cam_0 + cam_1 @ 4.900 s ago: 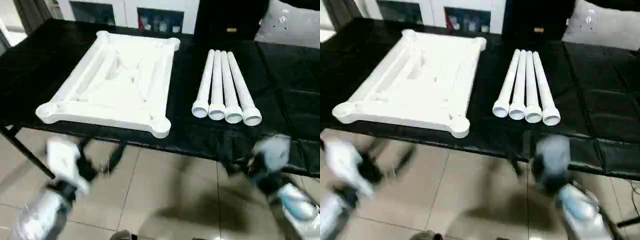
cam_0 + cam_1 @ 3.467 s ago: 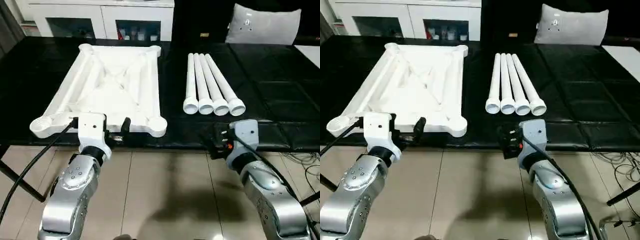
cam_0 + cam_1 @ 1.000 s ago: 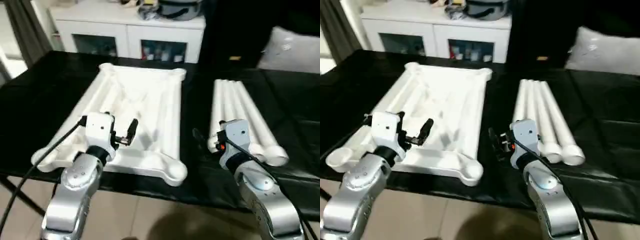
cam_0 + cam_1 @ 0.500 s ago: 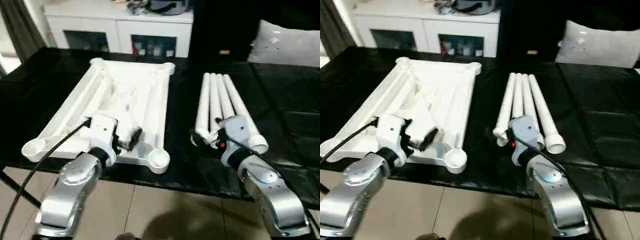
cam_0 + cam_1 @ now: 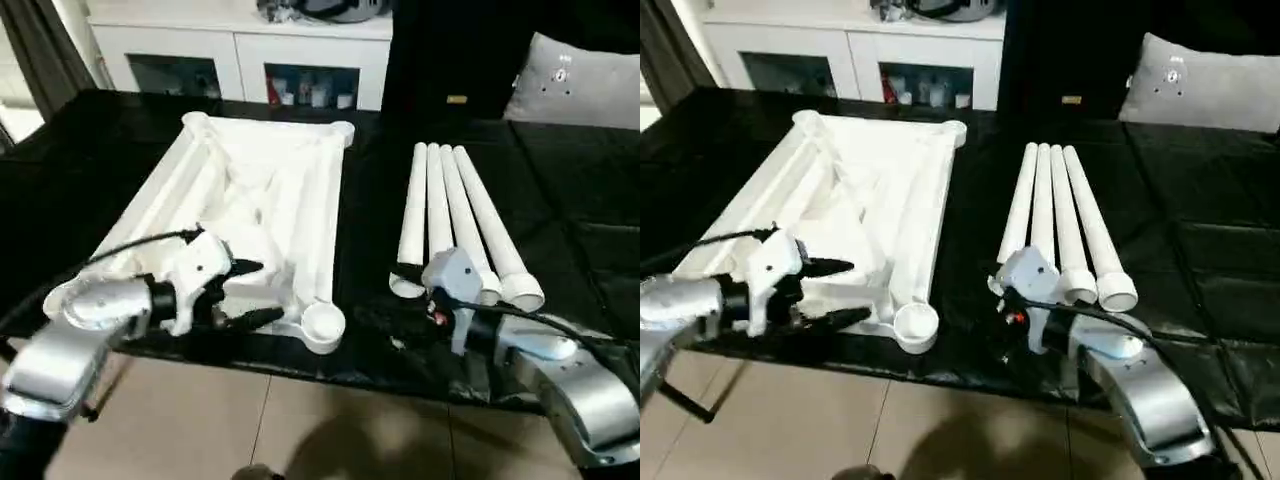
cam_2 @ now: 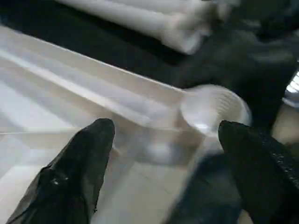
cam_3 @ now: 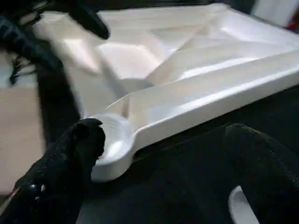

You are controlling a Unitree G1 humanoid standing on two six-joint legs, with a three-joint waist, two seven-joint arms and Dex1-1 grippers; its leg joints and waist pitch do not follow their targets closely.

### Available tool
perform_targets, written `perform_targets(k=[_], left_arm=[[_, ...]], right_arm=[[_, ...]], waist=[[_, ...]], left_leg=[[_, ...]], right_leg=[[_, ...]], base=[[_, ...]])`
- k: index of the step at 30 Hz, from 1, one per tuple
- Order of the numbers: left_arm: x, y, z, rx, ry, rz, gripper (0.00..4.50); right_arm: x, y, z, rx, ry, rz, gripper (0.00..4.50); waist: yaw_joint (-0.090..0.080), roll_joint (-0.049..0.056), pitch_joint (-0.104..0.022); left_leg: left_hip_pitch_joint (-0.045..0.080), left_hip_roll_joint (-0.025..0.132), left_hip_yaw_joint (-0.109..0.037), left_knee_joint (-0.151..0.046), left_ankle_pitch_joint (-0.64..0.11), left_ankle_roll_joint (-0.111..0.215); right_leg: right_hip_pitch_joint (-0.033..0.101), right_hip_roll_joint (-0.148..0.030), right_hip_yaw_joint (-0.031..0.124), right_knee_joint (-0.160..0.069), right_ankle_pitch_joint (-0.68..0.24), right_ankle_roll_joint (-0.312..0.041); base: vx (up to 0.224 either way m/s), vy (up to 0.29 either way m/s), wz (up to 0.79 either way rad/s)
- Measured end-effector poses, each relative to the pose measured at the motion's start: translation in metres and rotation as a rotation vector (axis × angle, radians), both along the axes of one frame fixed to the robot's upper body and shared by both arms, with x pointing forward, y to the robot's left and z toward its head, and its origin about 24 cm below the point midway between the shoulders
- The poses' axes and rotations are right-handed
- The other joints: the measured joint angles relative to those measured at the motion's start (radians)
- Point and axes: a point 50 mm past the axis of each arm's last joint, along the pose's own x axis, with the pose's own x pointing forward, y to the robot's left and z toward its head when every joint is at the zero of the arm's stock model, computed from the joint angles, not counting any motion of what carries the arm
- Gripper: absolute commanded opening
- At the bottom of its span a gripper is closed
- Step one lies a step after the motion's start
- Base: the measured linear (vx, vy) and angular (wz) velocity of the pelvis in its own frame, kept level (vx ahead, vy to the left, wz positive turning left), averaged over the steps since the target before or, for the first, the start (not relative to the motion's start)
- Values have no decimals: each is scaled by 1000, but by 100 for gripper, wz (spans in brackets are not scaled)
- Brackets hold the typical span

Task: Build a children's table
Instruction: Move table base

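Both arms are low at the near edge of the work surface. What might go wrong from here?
1. The tabletop has its near corner socket at the work surface's edge; a nudge from the left gripper might tip it off.
2. The right gripper sits beside the four legs; a bump might scatter them.

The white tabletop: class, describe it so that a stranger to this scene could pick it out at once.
On the black-covered work surface, look at the robot's left half, where the white tabletop lies with its ribbed underside up. Four white tube legs lie side by side to its right. Unlike them it is a broad flat rectangle with a round socket at each corner.
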Motion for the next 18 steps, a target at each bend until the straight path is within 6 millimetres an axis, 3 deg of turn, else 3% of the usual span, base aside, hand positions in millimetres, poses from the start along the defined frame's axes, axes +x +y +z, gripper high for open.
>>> perform_targets(k=[2,9,18], left_arm=[[0,-1,-3,18,33,-64,331],[7,-5,-26,133,91,-173,278],[23,0,-33,196,95,-219,203]], right_arm=[[-2,0,0,-8,8,31,450],[-6,4,-4,-8,28,68,450],[-12,8,-9,-8,52,98,450]], waist=[[4,0,0],[10,0,0],[10,2,0]], left_leg=[[1,1,4,0,0,0],[1,3,8,0,0,-1],[1,3,9,0,0,-1]], right_leg=[[0,-1,2,1,1,0],[-1,-1,3,1,2,0],[-1,-1,3,1,2,0]], base=[[0,0,0],[0,0,0],[0,0,0]])
